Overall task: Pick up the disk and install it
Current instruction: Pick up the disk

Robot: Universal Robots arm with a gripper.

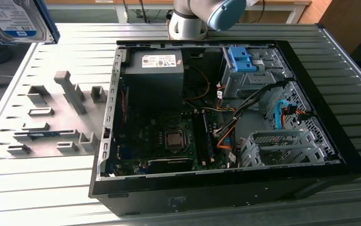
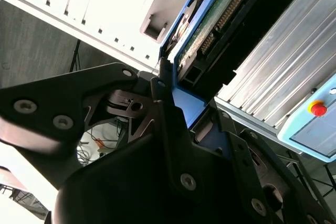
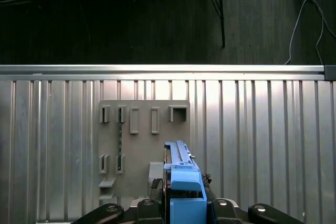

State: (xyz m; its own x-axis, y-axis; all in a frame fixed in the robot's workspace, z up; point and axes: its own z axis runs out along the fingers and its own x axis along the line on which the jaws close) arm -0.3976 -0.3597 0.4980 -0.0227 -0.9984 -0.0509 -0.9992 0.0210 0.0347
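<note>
Blue-railed disk (image 3: 182, 179) clamped in gripper (image 3: 182, 207) above table (image 3: 262, 129).

Arm (image 1: 189, 26): silver-grey cylindrical joint housing, smooth metal finish; rounded light-blue end cap (image 1: 226, 12) on joint. Gripper (image 2: 191, 98) in second wrist view: matte black throughout, flat angular linkage plates (image 2: 63, 103), pivoting links between them, slim straight fingers (image 2: 161, 85). Round silver screw heads (image 2: 24, 106) dot plates. In first wrist view, two rounded black knuckles (image 3: 107, 211), one pale screw each.
</note>
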